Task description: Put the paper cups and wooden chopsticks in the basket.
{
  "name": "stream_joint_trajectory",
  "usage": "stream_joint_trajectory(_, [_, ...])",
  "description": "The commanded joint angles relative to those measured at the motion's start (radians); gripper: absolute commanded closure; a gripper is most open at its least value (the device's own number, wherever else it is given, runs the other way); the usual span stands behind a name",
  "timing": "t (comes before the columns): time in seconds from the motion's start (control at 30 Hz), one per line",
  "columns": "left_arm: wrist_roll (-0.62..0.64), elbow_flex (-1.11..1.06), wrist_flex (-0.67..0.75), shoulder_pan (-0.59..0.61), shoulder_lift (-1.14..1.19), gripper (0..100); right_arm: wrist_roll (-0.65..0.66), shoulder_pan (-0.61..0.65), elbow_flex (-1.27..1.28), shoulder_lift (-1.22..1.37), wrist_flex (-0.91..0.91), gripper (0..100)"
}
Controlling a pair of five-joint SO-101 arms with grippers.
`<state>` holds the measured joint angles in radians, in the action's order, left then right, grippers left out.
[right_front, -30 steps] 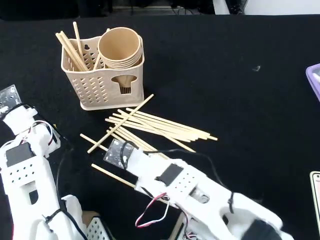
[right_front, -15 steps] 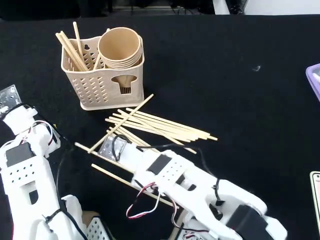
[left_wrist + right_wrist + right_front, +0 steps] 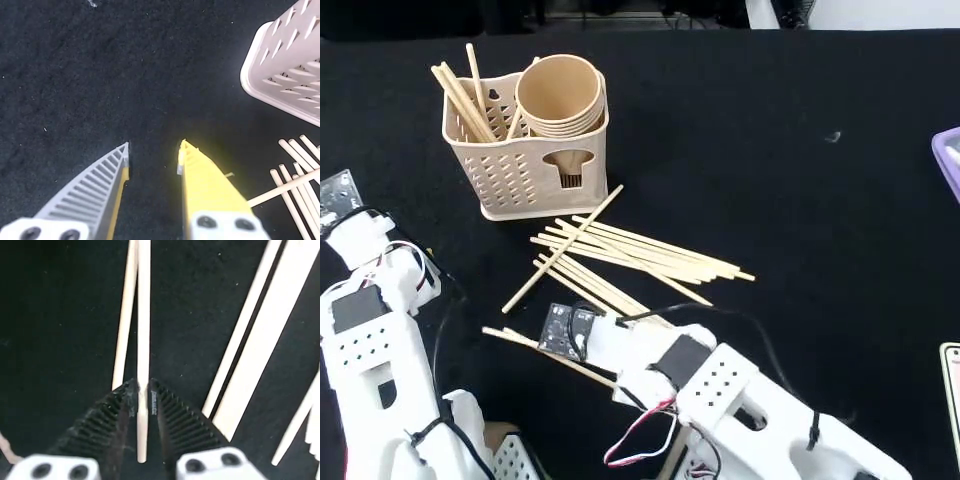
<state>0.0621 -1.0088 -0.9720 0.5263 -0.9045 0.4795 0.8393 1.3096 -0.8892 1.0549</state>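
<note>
A beige basket point(image 3: 525, 160) at the back left holds stacked paper cups point(image 3: 560, 95) and several wooden chopsticks point(image 3: 460, 100). More loose chopsticks point(image 3: 630, 255) lie in a pile in front of it. My right gripper point(image 3: 143, 390) is shut on one chopstick point(image 3: 143, 330), and a second chopstick point(image 3: 125, 325) runs right beside it. In the high view this gripper point(image 3: 558, 335) is at the pile's near left end, with the held chopstick point(image 3: 520, 339) low over the table. My left gripper point(image 3: 152, 150) hangs open over bare black cloth near the basket's corner point(image 3: 285, 70).
The black cloth-covered table point(image 3: 800, 200) has open room to the right. A purple object point(image 3: 950, 150) sits at the right edge. One long chopstick point(image 3: 565, 248) lies slanted from the basket's foot across the pile. Cables point(image 3: 640, 435) trail from the right arm.
The right gripper has drawn back toward the table's near edge, with a chopstick shifting along with it. The slanted chopstick has shifted slightly. The left arm has not moved.
</note>
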Motion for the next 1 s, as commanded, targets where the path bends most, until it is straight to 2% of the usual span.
stream_joint_trajectory(0.0, [-0.005,0.004,0.018,0.012,-0.021,84,-0.031,0.037,-0.013,-0.019,0.005,81.7])
stream_joint_trajectory(0.27, [-0.005,0.004,0.018,0.007,-0.021,84,-0.158,0.176,-0.073,-0.015,-0.035,80.5])
stream_joint_trajectory(0.4, [-0.005,0.002,0.017,0.01,-0.021,84,-0.195,0.18,-0.042,0.016,-0.149,80.4])
stream_joint_trajectory(0.57, [-0.005,0.002,0.017,0.01,-0.021,84,-0.233,0.184,-0.079,0.177,-0.226,80.4])
stream_joint_trajectory(0.97, [-0.005,0.002,0.018,0.01,-0.021,84,-0.25,0.184,-0.193,0.46,-0.241,81.3])
